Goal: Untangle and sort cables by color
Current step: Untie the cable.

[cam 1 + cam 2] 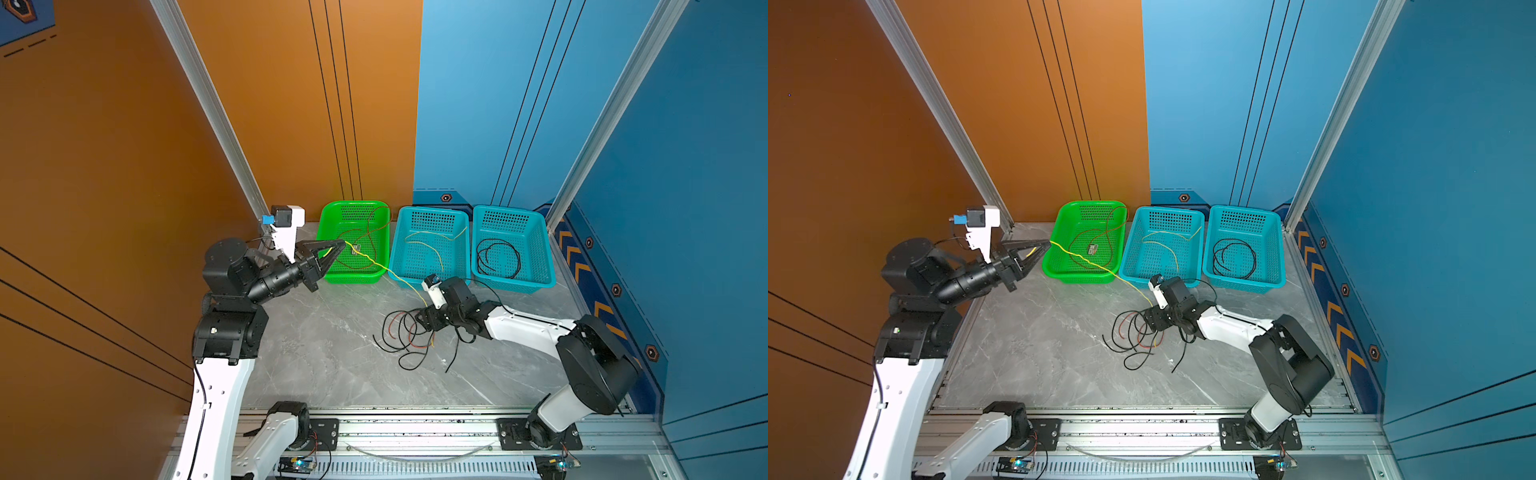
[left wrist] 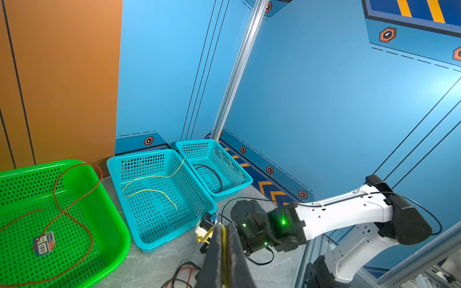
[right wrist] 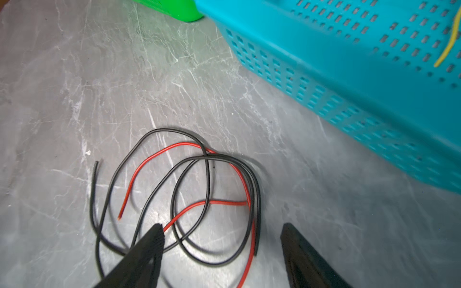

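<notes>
My left gripper [image 1: 343, 245] is shut on a yellow cable [image 1: 374, 262] above the near left corner of the green basket [image 1: 353, 203]. In the left wrist view the yellow strand [image 2: 223, 237] lies pinched between the two fingers. From there the cable runs taut across the basket's front, down to a tangle of red and black cables [image 1: 405, 336] on the table. My right gripper [image 3: 222, 229] is open just over that tangle [image 3: 207, 174], with loops lying between its fingers and nothing gripped.
The green basket holds a red cable [image 1: 372, 226]. The middle teal basket [image 1: 432, 210] holds a yellow cable [image 1: 432, 245], and the right teal basket [image 1: 509, 209] holds a coiled black cable [image 1: 498, 257]. All three stand along the back wall.
</notes>
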{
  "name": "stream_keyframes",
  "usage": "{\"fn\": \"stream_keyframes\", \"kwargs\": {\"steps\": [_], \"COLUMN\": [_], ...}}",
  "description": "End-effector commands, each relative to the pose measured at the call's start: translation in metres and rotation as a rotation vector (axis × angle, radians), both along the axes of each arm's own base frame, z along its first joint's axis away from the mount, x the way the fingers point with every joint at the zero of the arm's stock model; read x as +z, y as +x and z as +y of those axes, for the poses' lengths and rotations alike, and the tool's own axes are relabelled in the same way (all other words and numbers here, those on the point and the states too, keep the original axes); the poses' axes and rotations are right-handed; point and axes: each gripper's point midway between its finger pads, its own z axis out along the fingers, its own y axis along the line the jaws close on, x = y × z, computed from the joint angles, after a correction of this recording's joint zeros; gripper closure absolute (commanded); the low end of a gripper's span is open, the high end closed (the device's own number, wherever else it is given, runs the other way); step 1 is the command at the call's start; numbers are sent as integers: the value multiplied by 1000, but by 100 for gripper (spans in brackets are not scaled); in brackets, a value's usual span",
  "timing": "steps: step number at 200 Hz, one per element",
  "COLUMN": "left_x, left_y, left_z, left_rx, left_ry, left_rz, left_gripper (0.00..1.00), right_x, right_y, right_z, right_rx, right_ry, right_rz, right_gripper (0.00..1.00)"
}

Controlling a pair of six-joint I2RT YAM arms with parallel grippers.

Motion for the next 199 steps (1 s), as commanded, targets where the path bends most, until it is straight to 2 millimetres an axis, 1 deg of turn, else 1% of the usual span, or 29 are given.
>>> {"fn": "stream_keyframes", "kwargs": {"steps": [1, 30, 44, 67, 72, 82, 88, 108, 132, 145, 179, 199], "left_x": [-4, -24, -33, -47, -50, -55, -58, -61, -59, -56, -59, -60], "left_y": [9, 15, 17, 20, 20, 21, 21, 20, 18, 16, 19, 18], "left_z": [0, -3, -4, -6, -6, -7, -7, -9, -11, -13, -18, -24], "left_rx": [21, 22, 22, 26, 27, 29, 29, 29, 17, 7, -6, -25], "left_ry": [9, 24, 30, 45, 51, 61, 67, 80, 82, 82, 91, 97], "left_rz": [-46, -11, 5, 33, 39, 48, 53, 58, 55, 48, 55, 53], "left_gripper": [100, 100, 100, 100, 100, 100, 100, 100, 100, 100, 100, 100], "right_x": [25, 66, 82, 101, 104, 110, 112, 118, 124, 126, 137, 141], "right_y": [-8, -9, -11, -15, -15, -16, -17, -19, -26, -32, -51, -54], "right_z": [-7, -10, -13, -22, -25, -30, -34, -45, -47, -44, -28, -19], "right_rx": [5, 8, 21, 20, 15, 7, 1, -15, 19, 62, 195, 238], "right_ry": [40, 135, 190, 231, 236, 247, 251, 265, 268, 261, 250, 243], "right_rz": [3, -71, -81, -112, -117, -131, -135, -147, -150, -142, -139, -148], "right_gripper": [27, 25, 22, 21, 19, 17, 14, 14, 14, 15, 15, 15]}}
